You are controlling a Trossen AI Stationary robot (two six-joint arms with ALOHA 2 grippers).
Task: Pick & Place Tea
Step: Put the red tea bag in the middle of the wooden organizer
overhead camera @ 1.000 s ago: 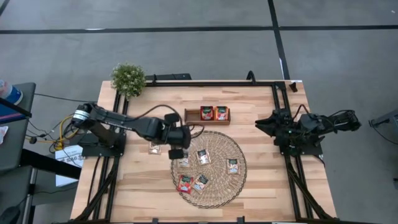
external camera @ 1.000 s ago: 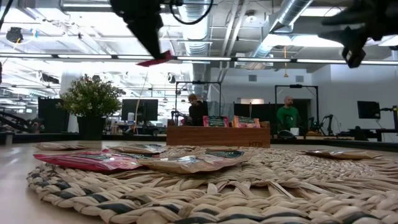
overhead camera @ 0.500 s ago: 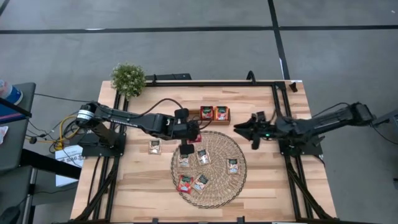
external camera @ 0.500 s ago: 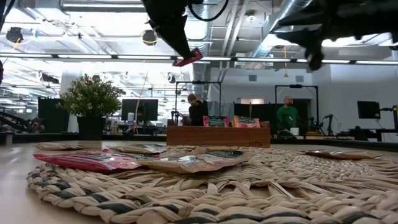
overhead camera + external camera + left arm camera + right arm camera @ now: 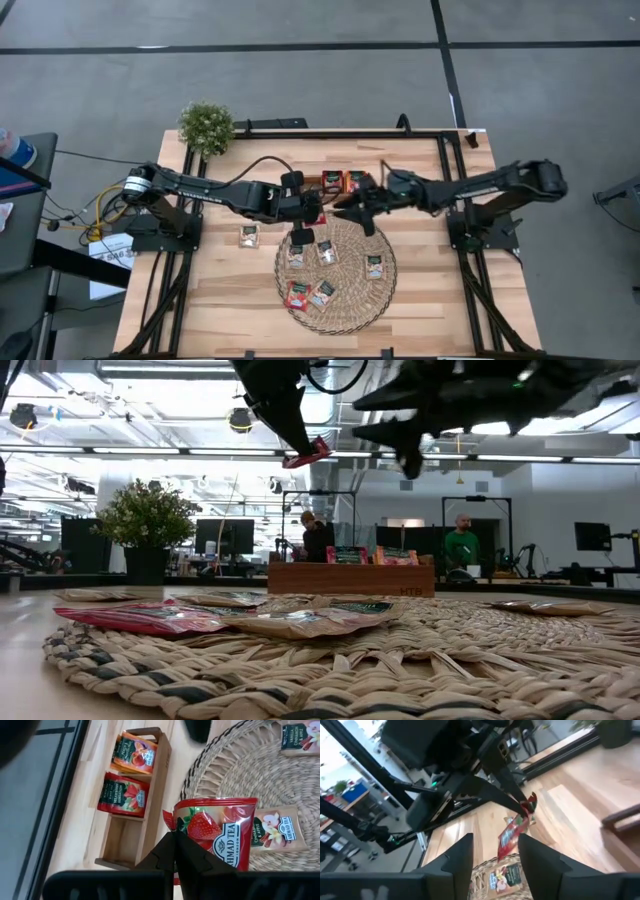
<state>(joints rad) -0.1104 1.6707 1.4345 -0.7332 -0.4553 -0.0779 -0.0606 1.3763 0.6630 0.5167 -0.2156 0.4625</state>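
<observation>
The left gripper [image 5: 174, 840] is pinched on a red strawberry tea sachet [image 5: 220, 832], held in the air above the 12 o'clock rim of the round woven wicker mat [image 5: 385, 290], just short of the small brown three-compartment wooden tray [image 5: 306, 194]. Over the last second it has carried the sachet from the mat's 9 o'clock side toward the tray, then slowed almost to a stop.

The bigger change is the right gripper [image 5: 496, 851]: it was parked at the table's 3 o'clock edge and has swung in to face the dangling sachet with its fingers spread. That looks like a hand-over being set up, or else a reach for the mat.

The tray already holds two red-orange sachets [image 5: 122, 794]; one compartment is empty. Five more sachets [image 5: 322, 293] lie on the mat, and one pale sachet [image 5: 248, 236] rests on the light wooden table [image 5: 430, 310] off the mat's 9 o'clock side.
</observation>
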